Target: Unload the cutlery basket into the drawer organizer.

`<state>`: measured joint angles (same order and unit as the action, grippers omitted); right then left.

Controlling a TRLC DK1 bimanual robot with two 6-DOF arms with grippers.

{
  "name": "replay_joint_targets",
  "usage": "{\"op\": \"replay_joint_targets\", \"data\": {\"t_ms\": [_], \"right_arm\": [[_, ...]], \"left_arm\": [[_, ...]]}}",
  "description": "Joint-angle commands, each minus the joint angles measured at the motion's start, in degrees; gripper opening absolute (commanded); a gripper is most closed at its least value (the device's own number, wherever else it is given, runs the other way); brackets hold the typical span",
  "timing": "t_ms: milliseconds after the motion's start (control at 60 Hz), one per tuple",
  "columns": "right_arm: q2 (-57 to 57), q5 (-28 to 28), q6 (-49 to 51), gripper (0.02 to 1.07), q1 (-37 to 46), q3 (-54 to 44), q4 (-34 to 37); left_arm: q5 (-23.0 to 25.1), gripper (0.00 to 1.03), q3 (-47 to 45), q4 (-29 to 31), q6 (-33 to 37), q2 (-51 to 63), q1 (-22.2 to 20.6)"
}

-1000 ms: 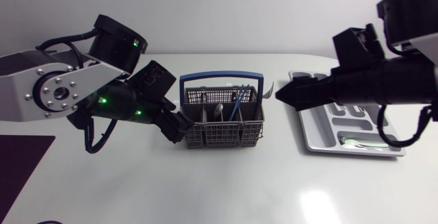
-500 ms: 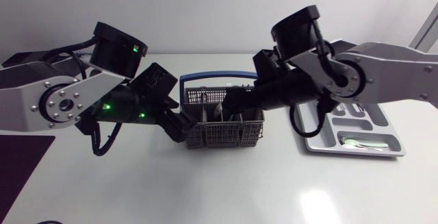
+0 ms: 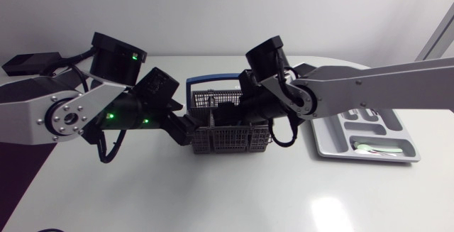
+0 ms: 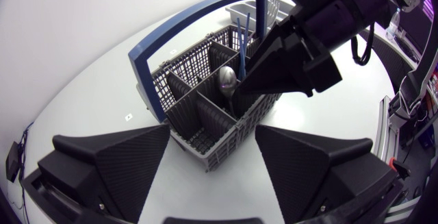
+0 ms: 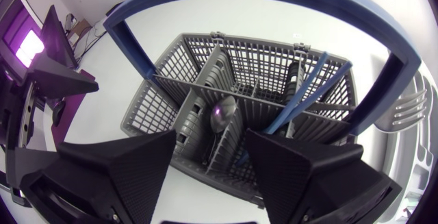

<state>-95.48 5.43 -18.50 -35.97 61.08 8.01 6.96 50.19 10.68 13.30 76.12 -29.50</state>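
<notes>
Your right gripper [image 3: 228, 113] has swung in from above the drawer organizer [image 3: 333, 144] and now hangs over the cutlery basket [image 3: 230, 137], which sits mid-table. A spoon [image 5: 222, 111] and blue-handled utensils [image 5: 301, 94] stand in its compartments. You see the right jaws spread wide above the spoon, gripping nothing. Your left gripper [image 3: 186, 129] waits at the basket's left end, jaws released. The organizer lies near the basket's right.
</notes>
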Motion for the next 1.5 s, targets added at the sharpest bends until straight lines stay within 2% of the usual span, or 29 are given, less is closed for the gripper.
{"op": "replay_joint_targets", "data": {"t_ms": [0,83,183,917,1017,1350,1483], "right_arm": [[-2.6,-1.1,-2.5,0.70,-0.9,2.0,-1.2],[-3.7,-1.4,-3.1,0.69,-1.1,2.3,-2.2],[-4.5,-2.4,-3.6,0.61,-1.1,2.6,-3.7],[-4.4,-3.3,-3.3,0.61,-2.9,3.3,-4.9],[-4.4,-3.5,-3.3,0.52,-3.1,3.3,-5.2],[-7.2,-4.6,-3.1,0.52,-3.2,5.1,-5.3],[-8.9,-4.9,-3.1,0.43,-2.9,6.0,-6.1]], "left_arm": [[-0.4,0.87,-1.5,-1.0,0.4,0.8,0.7],[-0.4,0.87,-1.8,-1.5,0.4,1.1,0.8],[-0.2,0.87,-2.1,-2.2,0.5,1.4,1.0],[0.1,0.87,-2.5,-3.0,0.5,2.3,1.1],[0.1,0.87,-2.5,-3.0,0.5,2.3,1.0],[0.1,0.87,-2.5,-3.3,0.5,2.7,0.8],[0.1,0.87,-2.6,-3.4,0.5,2.7,0.8]]}}
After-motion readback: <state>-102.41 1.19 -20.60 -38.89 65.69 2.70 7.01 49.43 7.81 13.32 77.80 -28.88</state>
